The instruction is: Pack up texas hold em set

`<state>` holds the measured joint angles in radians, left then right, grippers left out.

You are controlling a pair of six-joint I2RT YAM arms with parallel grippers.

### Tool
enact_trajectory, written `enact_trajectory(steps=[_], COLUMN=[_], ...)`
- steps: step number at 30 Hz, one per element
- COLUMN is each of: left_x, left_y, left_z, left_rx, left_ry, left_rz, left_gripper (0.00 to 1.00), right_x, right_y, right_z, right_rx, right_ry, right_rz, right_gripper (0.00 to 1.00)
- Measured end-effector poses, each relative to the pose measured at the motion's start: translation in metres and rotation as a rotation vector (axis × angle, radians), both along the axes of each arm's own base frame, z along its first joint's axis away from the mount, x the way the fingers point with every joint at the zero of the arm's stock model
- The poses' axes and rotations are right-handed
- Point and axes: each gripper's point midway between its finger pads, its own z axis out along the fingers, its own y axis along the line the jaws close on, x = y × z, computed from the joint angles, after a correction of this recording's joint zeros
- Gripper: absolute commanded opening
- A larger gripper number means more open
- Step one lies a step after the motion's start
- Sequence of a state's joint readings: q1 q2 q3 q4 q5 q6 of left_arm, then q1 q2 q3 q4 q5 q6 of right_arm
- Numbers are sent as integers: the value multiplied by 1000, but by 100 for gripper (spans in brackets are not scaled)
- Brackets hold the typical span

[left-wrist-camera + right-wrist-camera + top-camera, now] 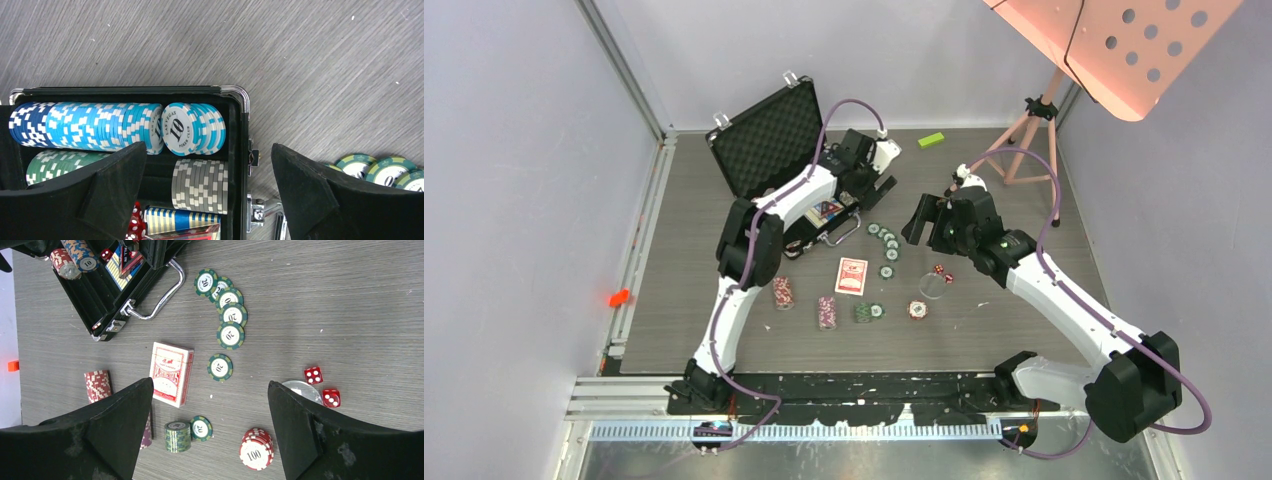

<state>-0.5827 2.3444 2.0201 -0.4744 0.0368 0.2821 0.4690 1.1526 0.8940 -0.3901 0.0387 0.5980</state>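
Observation:
The black briefcase [769,135] lies open at the table's back left, lid up. My left gripper [871,188] [208,146] hovers open over its right end, above rows of blue chips [85,125] and grey chips [200,185]. My right gripper [922,222] [210,382] hangs open and empty above the loose pieces. Below it lie the red-backed card deck [171,373], a line of green chips [227,315], a green stack [177,436], a red stack [256,449] and two red dice [313,375].
A red-and-white chip stack [783,292] and a purple one [827,312] stand left of the deck. A clear disc [300,389] lies by the dice. A green block [931,140] and a pink tripod stand [1034,120] are at the back right.

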Motion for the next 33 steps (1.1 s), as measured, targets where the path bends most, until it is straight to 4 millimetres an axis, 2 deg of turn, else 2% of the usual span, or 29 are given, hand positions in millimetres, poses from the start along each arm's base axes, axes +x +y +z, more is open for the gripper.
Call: enact_trajectory(steps=[8, 14, 21, 33], left_x=[-10, -16, -10, -3], left_y=[-13, -21, -20, -14], left_z=[15, 16, 18, -7], left_rx=[6, 4, 21, 55], left_ry=[-36, -38, -56, -22], left_rz=[-33, -50, -24, 0], left_gripper=[100, 100, 100, 98], right_x=[0, 0, 0, 0], right_y=[1, 2, 1, 1], right_z=[-2, -2, -1, -1], right_rx=[2, 4, 5, 6], right_ry=[9, 10, 8, 7], right_rz=[6, 7, 6, 5], right_gripper=[91, 91, 91, 91])
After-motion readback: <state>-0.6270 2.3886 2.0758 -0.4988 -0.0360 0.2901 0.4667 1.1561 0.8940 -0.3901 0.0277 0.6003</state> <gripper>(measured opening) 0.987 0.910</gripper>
